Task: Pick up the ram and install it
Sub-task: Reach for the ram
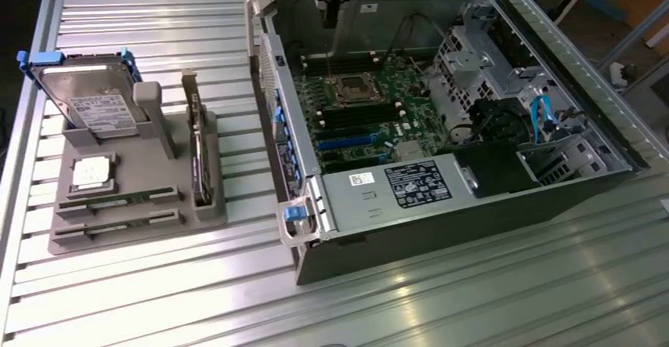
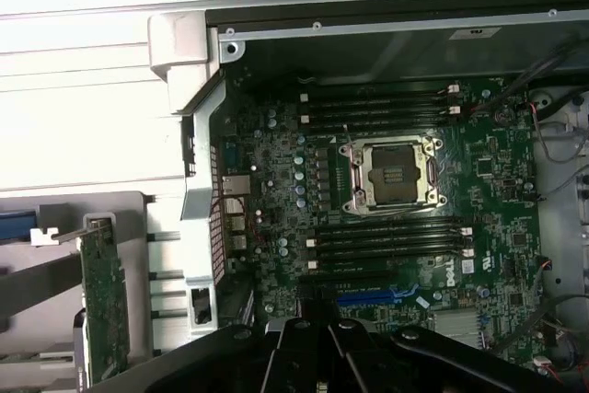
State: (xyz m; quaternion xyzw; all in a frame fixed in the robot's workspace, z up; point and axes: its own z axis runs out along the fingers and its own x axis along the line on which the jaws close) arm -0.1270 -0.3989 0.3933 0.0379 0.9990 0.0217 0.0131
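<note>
Gripper (image 2: 319,338), fingers together and empty, hangs over the open case (image 1: 439,237); ram (image 1: 110,200) and second ram (image 1: 115,223) lie in the grey holder (image 1: 136,237).

On my screen the bench (image 1: 471,292) reads as bare ribbed aluminium, smooth and glaring under the lights. The holder (image 1: 131,241) is matt grey plastic. The hard drive (image 1: 92,100) standing in it has a shiny silver metal face, a paper label and blue plastic clips (image 1: 37,57). The ram (image 1: 117,200) is green circuit board. The case (image 1: 460,225) looks like dark painted sheet metal outside — plain grey steel inside — around a matt green motherboard (image 2: 497,181). The gripper (image 2: 317,347) is matt black.
</note>
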